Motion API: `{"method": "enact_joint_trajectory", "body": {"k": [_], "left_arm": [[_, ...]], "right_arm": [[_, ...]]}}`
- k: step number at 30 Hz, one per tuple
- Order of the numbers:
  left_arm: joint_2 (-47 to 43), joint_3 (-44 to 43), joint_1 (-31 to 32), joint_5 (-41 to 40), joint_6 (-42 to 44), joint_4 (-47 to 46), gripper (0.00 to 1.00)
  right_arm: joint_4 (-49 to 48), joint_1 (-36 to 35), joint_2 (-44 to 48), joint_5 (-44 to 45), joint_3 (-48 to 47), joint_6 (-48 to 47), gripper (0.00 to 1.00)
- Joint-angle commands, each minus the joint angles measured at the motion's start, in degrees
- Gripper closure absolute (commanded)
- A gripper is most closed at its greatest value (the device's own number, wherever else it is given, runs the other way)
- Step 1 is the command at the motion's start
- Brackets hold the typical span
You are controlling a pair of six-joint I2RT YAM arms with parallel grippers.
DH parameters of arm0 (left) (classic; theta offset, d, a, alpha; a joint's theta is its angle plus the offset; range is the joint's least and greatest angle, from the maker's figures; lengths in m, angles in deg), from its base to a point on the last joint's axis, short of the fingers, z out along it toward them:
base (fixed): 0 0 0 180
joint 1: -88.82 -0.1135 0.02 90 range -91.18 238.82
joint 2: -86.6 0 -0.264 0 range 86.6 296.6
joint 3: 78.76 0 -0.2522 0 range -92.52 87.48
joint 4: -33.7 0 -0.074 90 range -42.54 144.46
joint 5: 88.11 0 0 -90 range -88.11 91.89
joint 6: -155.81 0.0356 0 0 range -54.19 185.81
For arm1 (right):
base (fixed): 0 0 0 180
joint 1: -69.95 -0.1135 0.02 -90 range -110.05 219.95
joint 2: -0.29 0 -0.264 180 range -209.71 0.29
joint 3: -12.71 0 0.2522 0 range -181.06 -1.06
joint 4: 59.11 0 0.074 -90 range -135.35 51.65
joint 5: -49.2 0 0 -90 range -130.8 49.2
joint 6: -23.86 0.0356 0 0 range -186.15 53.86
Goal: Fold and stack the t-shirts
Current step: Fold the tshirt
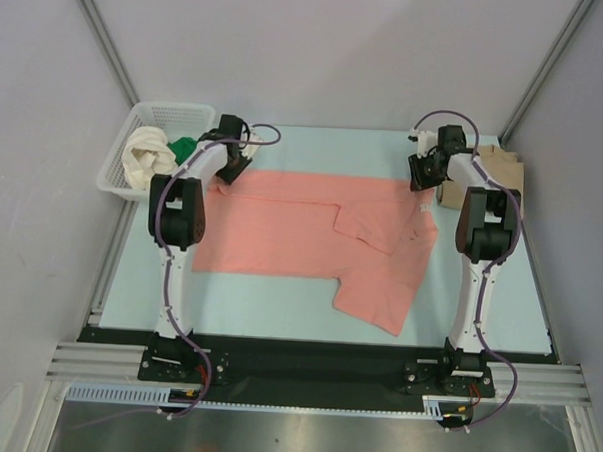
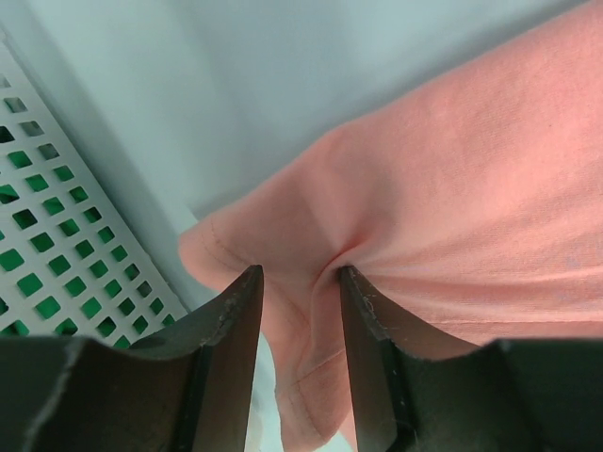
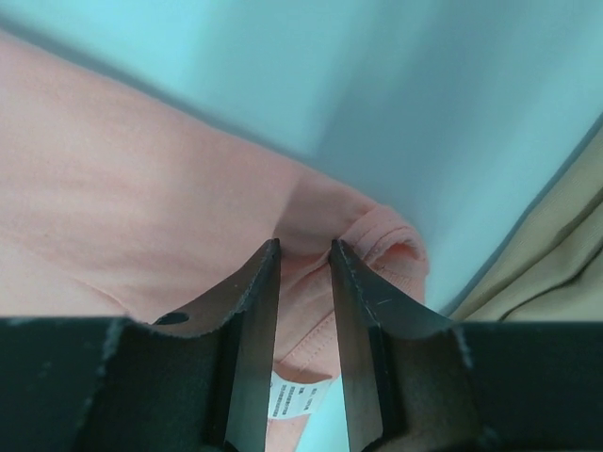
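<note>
Salmon-pink t-shirt lying on table; left gripper and right gripper fingers each pinching a far corner fold.

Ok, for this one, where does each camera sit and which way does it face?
Top external: above and behind the arm bases, looking down on the table; both arms show.
Left wrist: on the left arm, looking past the left claw, which pinches a corner of the salmon-pink t-shirt beside the white basket.
Right wrist: on the right arm, looking past the right claw at another pink corner, tan t-shirt beside it.
Shared: the pink shirt appears in all three views.
</note>
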Motion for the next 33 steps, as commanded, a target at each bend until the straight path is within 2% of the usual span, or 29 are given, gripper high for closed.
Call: {"method": "enact_joint_trajectory", "body": {"k": [1, 19, 26, 33], "left_arm": [[2.0, -3.2, -0.9, 0.0, 0.6, 0.3, 0.57], [9.2, -18.0, -0.9, -2.1, 3.9, 2.8, 0.56], [4.2, -14.3, -0.8, -2.4, 4.5, 0.1, 0.54], [-9.5, -0.5, -0.5, 0.8, 1.5, 1.0, 0.54]], "right_arm": [[-3.0, 0.4, -3.9, 4.9, -4.9, -1.7, 0.66], [-6.2, -0.3, -8.6, 6.1, -13.8, -1.5, 0.67], [-6.1, -0.3, -8.2, 5.9, -14.2, -1.2, 0.67], [-5.3, -0.3, -2.9, 4.4, -10.3, -1.5, 0.66]]}}
